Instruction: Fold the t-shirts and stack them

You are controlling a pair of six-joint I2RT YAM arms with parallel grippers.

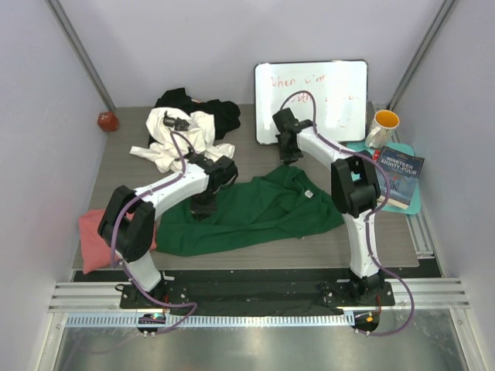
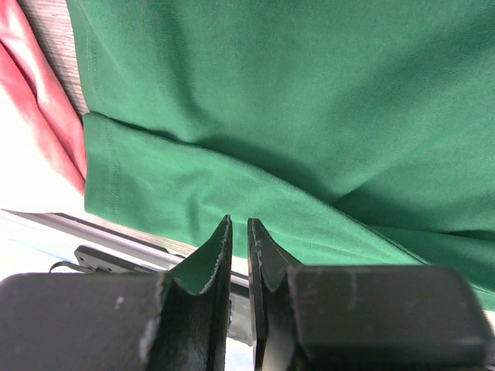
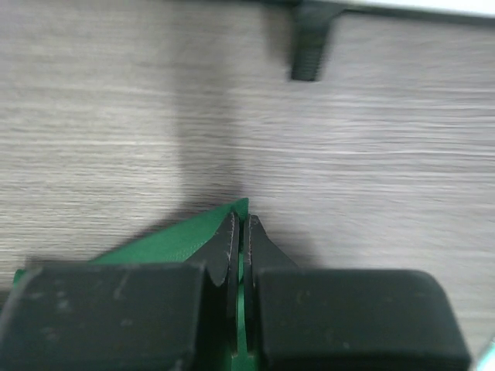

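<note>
The dark green t-shirt (image 1: pixel 255 212) lies spread across the middle of the table. My right gripper (image 1: pixel 288 157) is at its far edge, shut on a corner of the green cloth (image 3: pixel 193 236), which shows between the pads. My left gripper (image 1: pixel 203 207) is over the shirt's left part (image 2: pixel 309 116). Its jaws are closed to a thin slit and nothing shows between them (image 2: pixel 239 232). The white t-shirt (image 1: pixel 182 137) and the black t-shirt (image 1: pixel 223 114) lie crumpled together at the back left. The salmon pink t-shirt (image 1: pixel 93 241) lies at the front left edge (image 2: pixel 46 100).
A whiteboard (image 1: pixel 311 99) leans on the back wall. At the right, a mug (image 1: pixel 382 127) and a book (image 1: pixel 397 176) rest on a teal mat (image 1: pixel 416 202). A small red ball (image 1: pixel 107 120) sits at the back left corner. The metal rail (image 1: pixel 255 297) runs along the front.
</note>
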